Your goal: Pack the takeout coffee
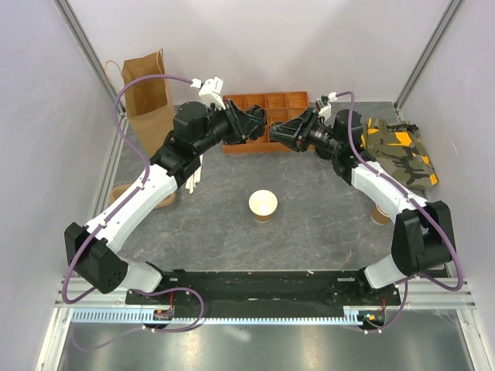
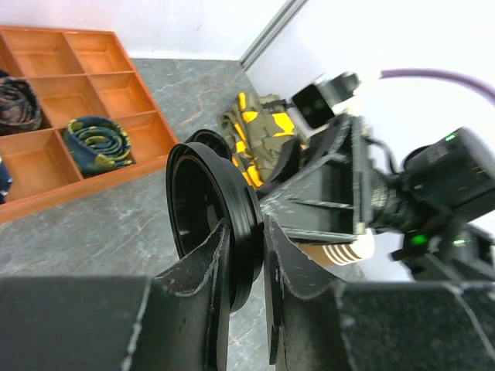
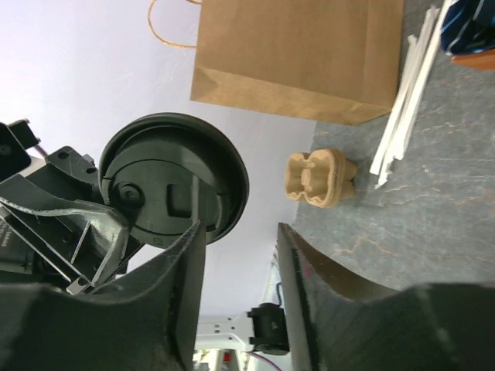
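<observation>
The takeout coffee cup (image 1: 263,205), tan paper and white inside, stands upright in the middle of the table with no lid on it. My left gripper (image 1: 259,122) (image 2: 246,224) hangs above the back of the table, shut on the rim of a black lid (image 2: 209,209), which it holds on edge. My right gripper (image 1: 280,131) (image 3: 240,228) faces it from the right, open, with nothing between its fingers. In the right wrist view the black lid (image 3: 166,182) shows just outside the left finger. Both grippers are well behind the cup and higher than it.
An orange compartment tray (image 1: 267,104) (image 2: 69,116) lies below the grippers with rolled ties in it. A brown paper bag (image 1: 147,89) (image 3: 302,54) stands back left, beside white sticks (image 1: 193,174) and a pulp cup carrier (image 3: 319,178). Camouflage cloth (image 1: 402,151) and nested cups (image 1: 379,212) lie right.
</observation>
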`<state>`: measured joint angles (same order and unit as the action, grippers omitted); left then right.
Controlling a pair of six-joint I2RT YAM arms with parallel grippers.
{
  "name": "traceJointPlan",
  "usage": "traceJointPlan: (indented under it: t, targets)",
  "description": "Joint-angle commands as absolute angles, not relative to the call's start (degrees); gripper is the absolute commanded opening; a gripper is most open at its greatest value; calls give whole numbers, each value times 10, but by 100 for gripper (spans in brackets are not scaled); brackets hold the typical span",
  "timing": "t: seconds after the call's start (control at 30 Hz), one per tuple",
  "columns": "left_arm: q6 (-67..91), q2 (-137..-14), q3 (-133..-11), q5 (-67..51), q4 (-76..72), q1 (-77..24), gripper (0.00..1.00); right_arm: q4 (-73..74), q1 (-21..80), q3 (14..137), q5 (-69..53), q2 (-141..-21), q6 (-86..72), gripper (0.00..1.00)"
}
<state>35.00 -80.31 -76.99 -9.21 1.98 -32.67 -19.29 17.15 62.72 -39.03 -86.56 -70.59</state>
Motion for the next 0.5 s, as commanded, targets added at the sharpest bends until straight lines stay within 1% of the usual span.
traceJointPlan:
  t: [0.0,0.07,0.23,0.47]
  targets:
    - [384,-806,-790,-114,-26,-322,2,-314,175,611,-409,-873,-785,46]
    - [385,-806,-789,-119,-30,-322,2,-346,177,605,-412,-875,-799,44]
    - [390,-806,-784,-127,-37,-320,2,-385,180,602,-417,-881,-826,43]
    - [398,-807,-786,-136,-44,-320,2,-373,182,607,-414,-888,-820,39]
